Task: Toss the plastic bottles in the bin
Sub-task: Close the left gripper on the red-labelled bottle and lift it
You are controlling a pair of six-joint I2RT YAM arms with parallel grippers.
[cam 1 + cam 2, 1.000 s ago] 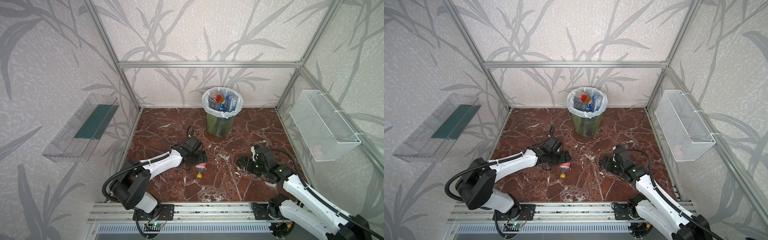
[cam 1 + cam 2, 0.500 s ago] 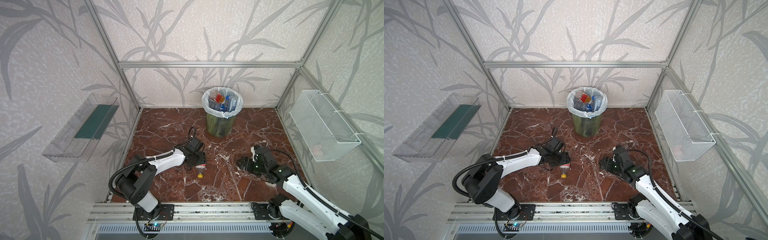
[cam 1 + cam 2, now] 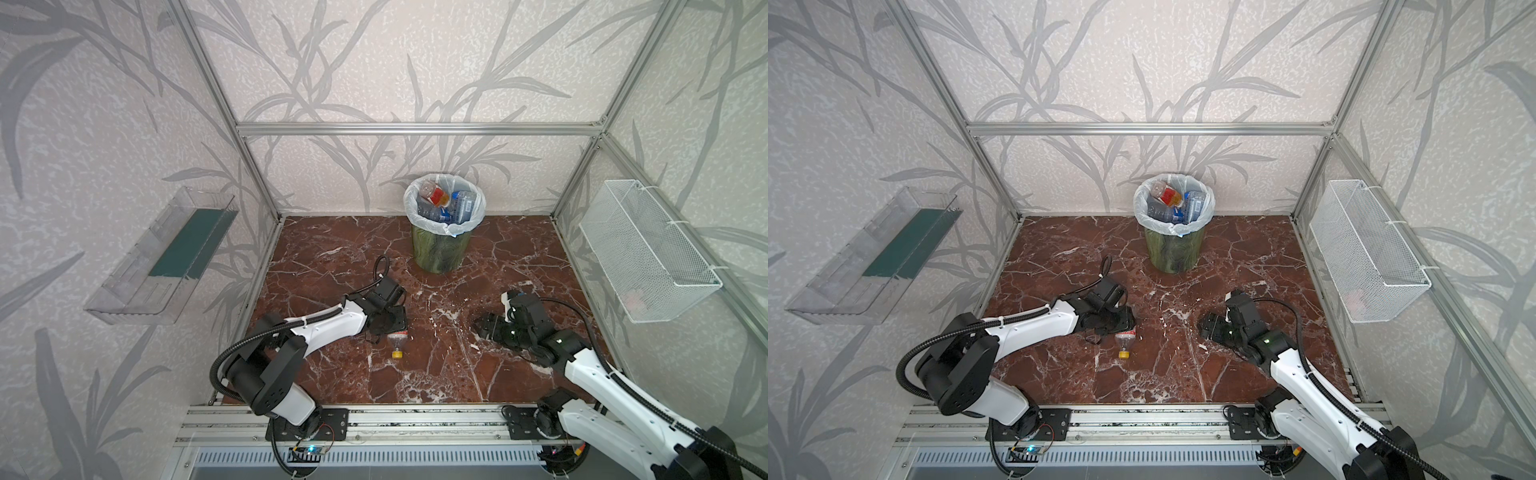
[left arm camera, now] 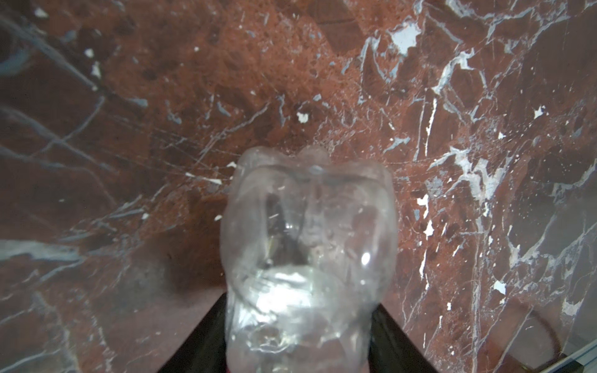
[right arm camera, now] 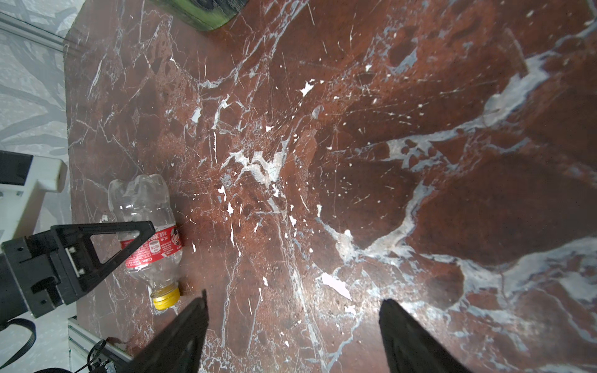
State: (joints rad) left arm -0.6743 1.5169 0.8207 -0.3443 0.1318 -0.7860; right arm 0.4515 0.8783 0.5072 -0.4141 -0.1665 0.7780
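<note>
Right wrist view: our left gripper (image 5: 143,234) has narrowed from wide onto the red-labelled bottle (image 5: 142,197) lying on the floor (image 5: 355,161), well short of the bin (image 3: 440,253); we judge it ready to lift. Our right gripper (image 5: 294,298) hangs open, empty

Marble floor (image 3: 519,257) carries the bin (image 3: 441,253) and one bottle (image 3: 397,343)

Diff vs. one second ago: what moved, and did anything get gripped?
The left gripper came down slightly and closed its jaws on the red-labelled bottle, at the label. The bottle lies in the same spot on the floor, cap pointing the same way, not lifted yet. The right gripper stayed open and in place. The bin and its contents are unchanged.
</note>
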